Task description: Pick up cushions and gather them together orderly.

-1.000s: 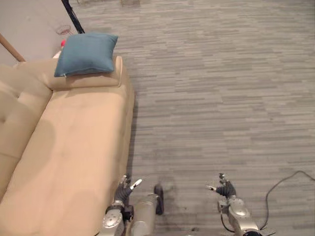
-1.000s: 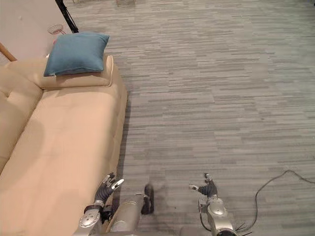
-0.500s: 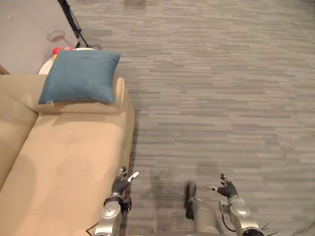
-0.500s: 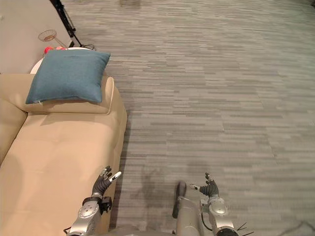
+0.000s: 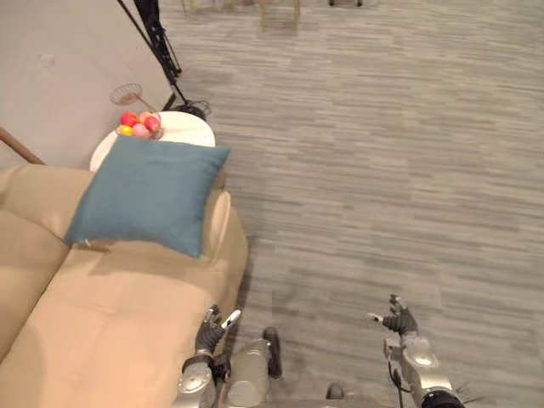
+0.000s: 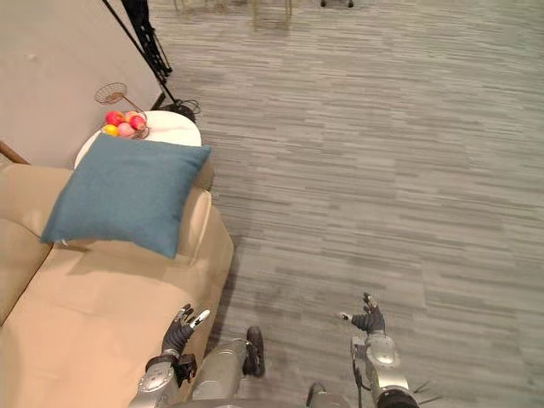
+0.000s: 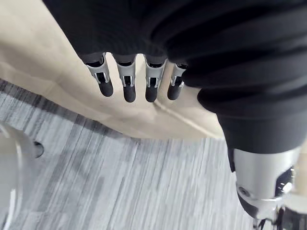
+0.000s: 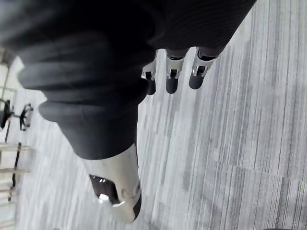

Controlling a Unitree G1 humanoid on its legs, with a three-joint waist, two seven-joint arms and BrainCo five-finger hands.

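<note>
— Where is the blue cushion (image 5: 149, 195) seen?
— On the armrest (image 5: 218, 224) at the far end of the sofa (image 5: 110, 331).
— And the fingers?
— The left hand (image 5: 209, 328) and right hand (image 5: 399, 323) are opened; nothing is held.

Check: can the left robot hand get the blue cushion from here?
Probably not yet. The left robot hand hangs open at the sofa edge, well short of the cushion on the armrest. Nothing blocks the way; stepping closer should do.

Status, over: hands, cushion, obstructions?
Left robot hand open, right robot hand open, both holding nothing. Blue cushion lies on sofa armrest, untouched. Fruit on round table just beyond it.
</note>
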